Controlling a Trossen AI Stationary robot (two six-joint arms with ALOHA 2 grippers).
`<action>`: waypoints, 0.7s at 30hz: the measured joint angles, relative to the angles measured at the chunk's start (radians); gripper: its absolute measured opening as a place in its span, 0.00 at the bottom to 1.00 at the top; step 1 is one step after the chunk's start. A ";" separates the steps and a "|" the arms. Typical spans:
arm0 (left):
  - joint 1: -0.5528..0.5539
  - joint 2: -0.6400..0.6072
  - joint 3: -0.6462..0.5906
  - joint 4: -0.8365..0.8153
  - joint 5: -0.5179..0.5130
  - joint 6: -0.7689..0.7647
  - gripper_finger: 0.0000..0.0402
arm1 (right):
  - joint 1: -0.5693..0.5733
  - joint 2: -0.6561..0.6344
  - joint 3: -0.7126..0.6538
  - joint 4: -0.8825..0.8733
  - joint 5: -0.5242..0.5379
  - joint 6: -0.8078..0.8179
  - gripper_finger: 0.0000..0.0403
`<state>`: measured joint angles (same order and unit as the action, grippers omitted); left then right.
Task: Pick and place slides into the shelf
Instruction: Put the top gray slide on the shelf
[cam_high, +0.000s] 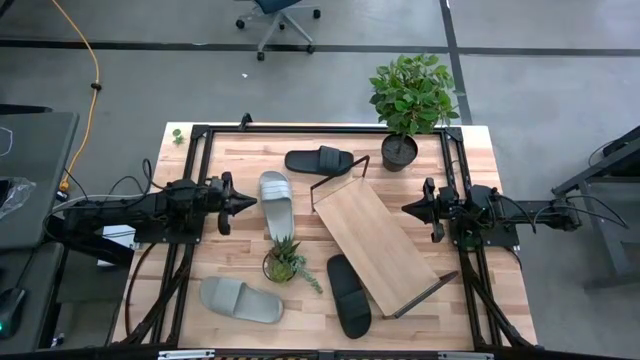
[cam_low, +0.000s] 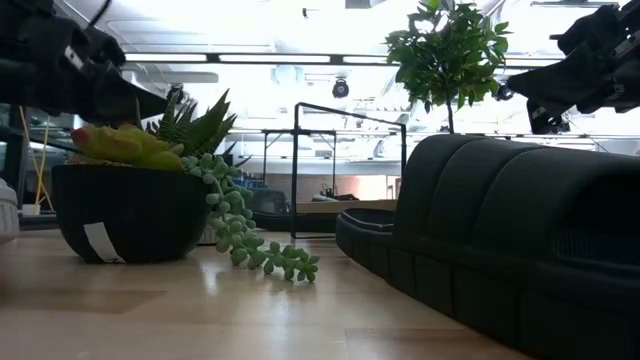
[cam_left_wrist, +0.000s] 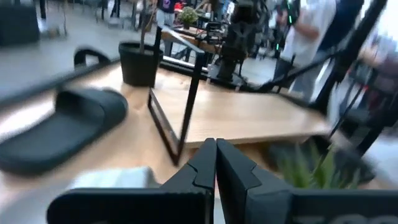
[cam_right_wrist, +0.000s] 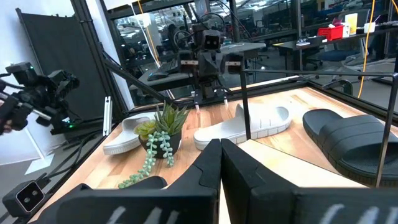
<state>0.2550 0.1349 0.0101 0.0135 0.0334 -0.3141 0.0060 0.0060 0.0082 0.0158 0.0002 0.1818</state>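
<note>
My left tool (cam_high: 244, 203), pressed together and empty, hangs just left of the upright grey slide (cam_high: 275, 199). I should spread it, then take that slide by its strap. The shelf (cam_high: 375, 237) lies empty mid-bench. My right tool (cam_high: 410, 209), likewise pressed together, waits right of it.

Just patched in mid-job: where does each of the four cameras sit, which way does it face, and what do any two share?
High: overhead, straight down on the slanted light-wood shelf; both arms show.
Low: table height, behind a black slide sandal; both arms overhead.
Left wrist: past shut left gripper toward the shelf.
Right wrist: past shut right gripper toward a light grey slide sandal.
Shared: the small succulent in a dark bowl shows in low, high and right wrist views.
</note>
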 joint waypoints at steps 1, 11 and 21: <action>0.000 0.000 0.000 0.000 0.000 -0.076 0.00 | 0.000 0.000 0.000 0.000 0.000 0.000 0.00; 0.000 0.000 0.000 0.000 -0.030 -0.476 0.00 | 0.000 0.000 0.000 0.009 -0.002 0.121 0.00; 0.000 0.000 0.000 0.005 -0.079 -0.477 0.00 | 0.001 0.000 0.000 0.070 0.131 0.881 0.00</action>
<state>0.2554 0.1351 0.0102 0.0189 -0.0460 -0.7910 0.0067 0.0061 0.0082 0.0862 0.1307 1.0625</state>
